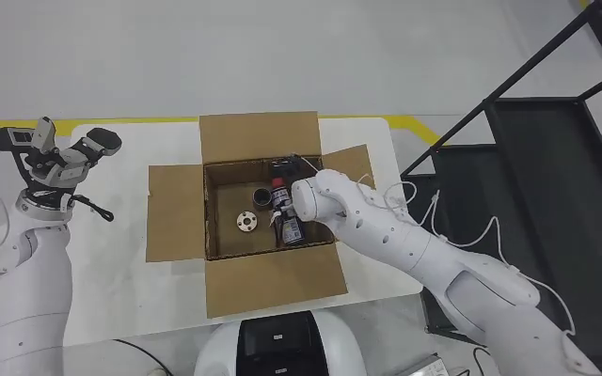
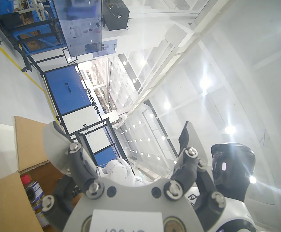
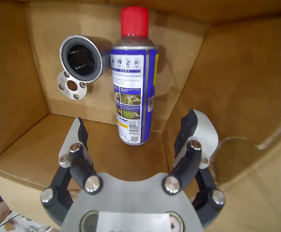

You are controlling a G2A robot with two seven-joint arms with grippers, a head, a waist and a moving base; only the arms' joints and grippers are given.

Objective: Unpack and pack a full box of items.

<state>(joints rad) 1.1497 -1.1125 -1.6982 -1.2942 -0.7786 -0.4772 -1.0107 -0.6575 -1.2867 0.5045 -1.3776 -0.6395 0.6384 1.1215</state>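
An open cardboard box (image 1: 259, 136) sits on a white table (image 1: 122, 160). On its floor, near the right wall, lies a blue spray can (image 3: 134, 83). Its long axis runs from the robot's side toward the far wall, with the red cap (image 3: 134, 20) at the far end and the base nearest the right gripper (image 3: 135, 118). That gripper is inside the box with its jaws spread wide and empty, lined up either side of the can's base. A metal tube (image 3: 81, 59) lies just beside the can's shoulder, with a flange (image 3: 71, 84) by it. The left gripper (image 2: 119, 129) is raised off the table's left side, open and holding nothing. We judge the step to be grasping the can. We would move to mid-body, close across its round sides squarely, avoid the tube and wall, then lift straight up.
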